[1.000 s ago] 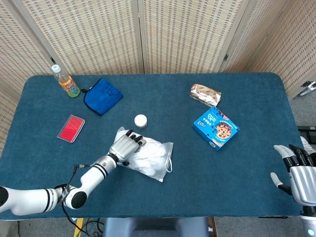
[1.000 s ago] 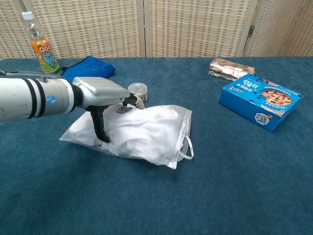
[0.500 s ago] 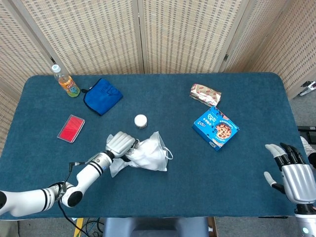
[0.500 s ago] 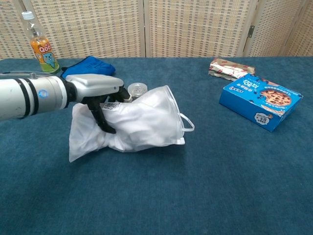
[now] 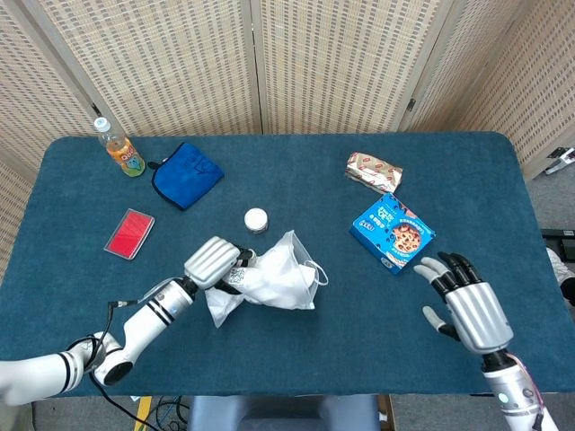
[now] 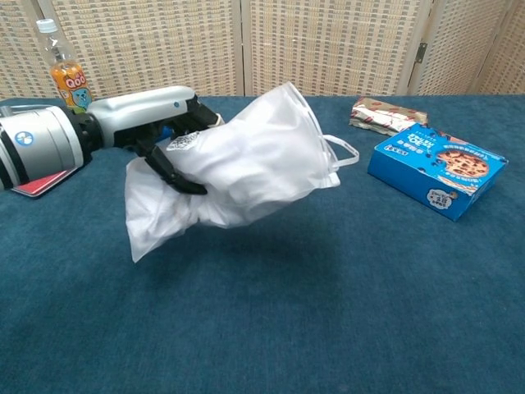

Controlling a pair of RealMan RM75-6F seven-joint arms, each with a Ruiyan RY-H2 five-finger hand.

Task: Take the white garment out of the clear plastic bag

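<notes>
Your left hand point(image 6: 168, 135) grips the clear plastic bag point(image 6: 238, 168) near its closed end — held clear of the table point(image 5: 296, 377), white garment point(image 5: 269, 280) inside, loose edge pointing right. Far right, your right hand point(image 5: 467, 305) hovers over the table edge near the blue cookie box point(image 5: 393, 233) — fingers spread, holding nothing.

Left hand point(image 5: 214, 260) clenched, raised; right hand point(image 5: 472, 308) spread.

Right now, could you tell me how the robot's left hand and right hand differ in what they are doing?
The left hand grips the clear plastic bag with the white garment inside, lifted off the table; the right hand holds nothing. The left hand's fingers curl around the bag; the right hand's fingers are spread. Both are over the table's near side.
</notes>
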